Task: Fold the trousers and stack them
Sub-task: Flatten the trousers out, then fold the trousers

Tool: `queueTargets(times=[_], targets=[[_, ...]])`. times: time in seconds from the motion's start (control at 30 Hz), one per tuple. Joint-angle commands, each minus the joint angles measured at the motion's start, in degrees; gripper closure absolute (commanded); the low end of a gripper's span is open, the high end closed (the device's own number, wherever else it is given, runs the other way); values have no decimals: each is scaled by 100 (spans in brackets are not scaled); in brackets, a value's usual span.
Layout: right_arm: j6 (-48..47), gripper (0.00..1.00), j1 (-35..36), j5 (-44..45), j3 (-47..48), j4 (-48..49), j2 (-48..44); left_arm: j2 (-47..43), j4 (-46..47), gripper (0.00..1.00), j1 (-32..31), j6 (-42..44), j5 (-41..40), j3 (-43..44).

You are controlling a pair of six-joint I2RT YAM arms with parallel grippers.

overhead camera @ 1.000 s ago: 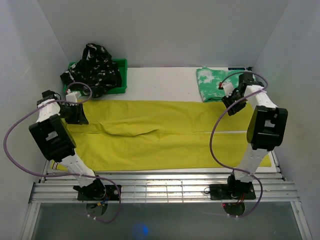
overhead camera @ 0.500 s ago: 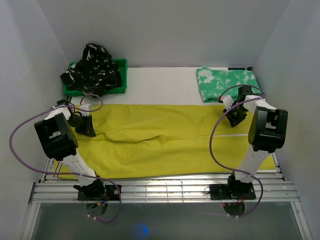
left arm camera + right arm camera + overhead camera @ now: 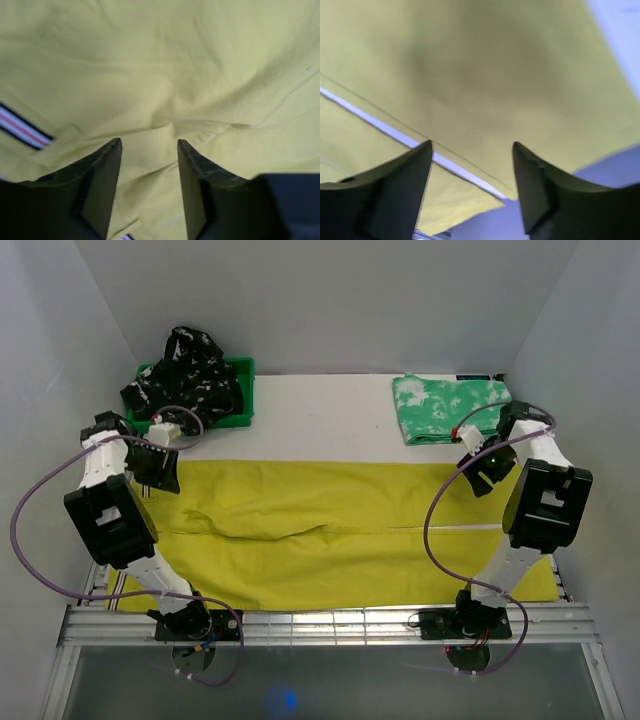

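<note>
Trousers: mustard-yellow pair (image 3: 330, 530) creased mid-frame; fold may skew.
Left hand (image 3: 149, 145): apart; could pinch one layer.
Right hand (image 3: 472, 147): apart at cloth edge; could miss.

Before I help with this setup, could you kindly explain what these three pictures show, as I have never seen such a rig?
The left arm and right arm are robots bolted at the near edge of a table. The wide picture looks down from above and behind them; the other two come from cameras on each wrist. Yellow trousers lie spread across it. A folded green-and-white pair sits at the far right, and a black patterned pair spills from a green bin at the far left. The left fingers and right fingers stand apart over the yellow cloth, seemingly holding nothing.
</note>
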Motion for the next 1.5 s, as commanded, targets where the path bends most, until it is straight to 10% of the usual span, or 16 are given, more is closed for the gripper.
queueTargets(times=[0.0, 0.1, 0.53, 1.0, 1.2, 1.37, 1.47], targets=[[-515, 25, -255, -162, 1277, -385, 259, -159, -151, 39, 32, 350, 637, 1035], [-735, 17, -335, 180, 2086, -376, 777, 51, -116, 4, 32, 307, 963, 1686], [-1130, 22, -441, 727, 2827, 678, 2325, 571, 271, 2, 23, -757, 981, 2329], [-2247, 56, -590, 209, 3318, -1579, 3572, 729, -159, 7, 23, -906, 797, 2742], [-2344, 92, -687, 42, 3179, -1835, 3443, 861, -256, 16, 23, -951, 788, 3189], [-2065, 92, -687, -625, 2486, -1336, 1777, 1771, -833, 48, 76, 1440, 410, 3883], [-1791, 92, -625, -513, 2054, -1194, 1123, 2248, -1012, 48, 111, 2587, 279, 3798]])
